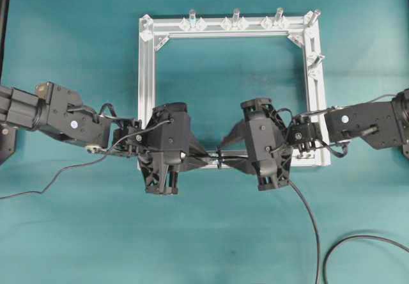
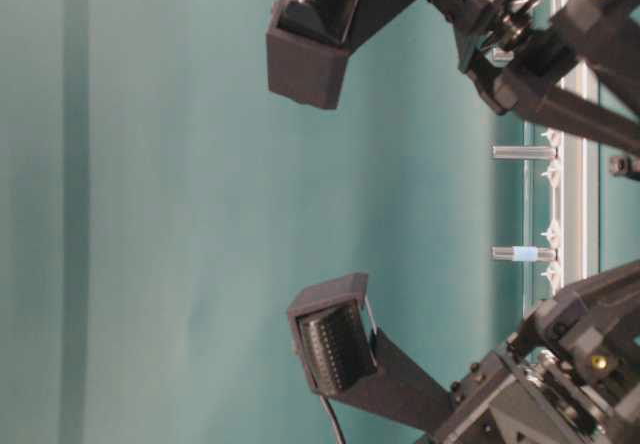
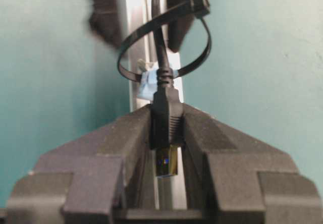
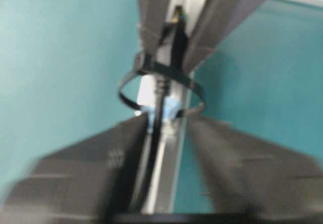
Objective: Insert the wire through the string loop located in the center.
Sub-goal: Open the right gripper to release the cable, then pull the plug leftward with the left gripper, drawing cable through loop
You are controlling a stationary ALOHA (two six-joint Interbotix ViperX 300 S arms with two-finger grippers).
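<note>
In the left wrist view my left gripper (image 3: pixel 167 115) is shut on the black plug (image 3: pixel 165 125) of the wire, metallic tip pointing back at the camera. From the plug the wire (image 3: pixel 157 32) runs on through the string loop (image 3: pixel 132 38), which circles the silver frame bar (image 3: pixel 136 12) beside a pale-blue mark (image 3: pixel 147 85). In the right wrist view my right gripper (image 4: pixel 169 118) is blurred with its jaws apart. The wire (image 4: pixel 160 95) lies against its left finger (image 4: pixel 126 148), just short of the loop (image 4: pixel 126 85). Overhead, both grippers (image 1: pixel 203 158) (image 1: pixel 234 158) flank the loop (image 1: pixel 219 154).
The square aluminium frame (image 1: pixel 146 73) carries several upright pegs (image 1: pixel 236 16) along its far bar and right side. The wire's slack (image 1: pixel 311 223) trails toward the front right, curling near the right edge. A thin arm cable (image 1: pixel 57 174) lies at the left.
</note>
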